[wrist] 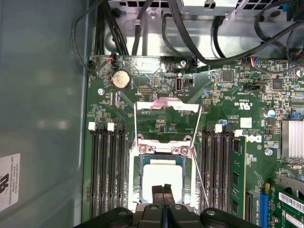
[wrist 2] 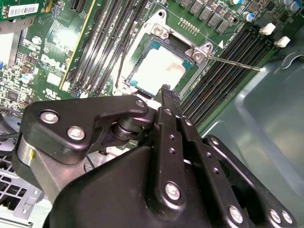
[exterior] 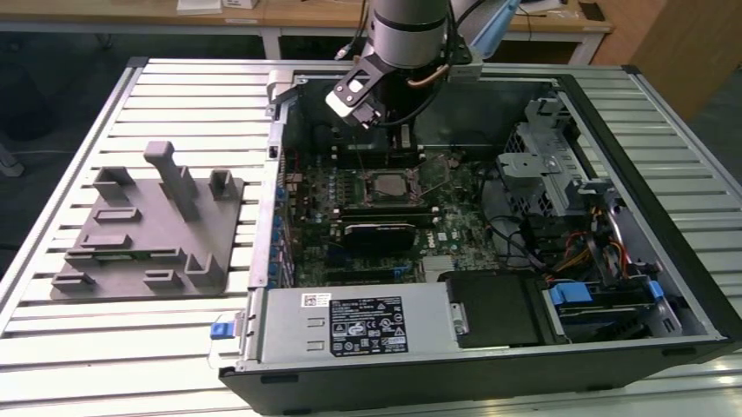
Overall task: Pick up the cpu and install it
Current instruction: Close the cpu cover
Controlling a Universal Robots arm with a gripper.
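The cpu is a pale silver square lying flat in the motherboard socket, also seen in the second wrist view and in the exterior view. My gripper hangs just above the cpu's near edge, its two black fingers pressed together with nothing between them. The second wrist view has the gripper pointing down at the rim of the socket. In the exterior view the gripper sits inside the open computer case, over the back part of the board.
The socket's metal load plate stands flipped open, thin levers beside it. Memory slots flank the socket. A black cover, power supply and drive cage fill the case. A grey fixture stands on the slatted table.
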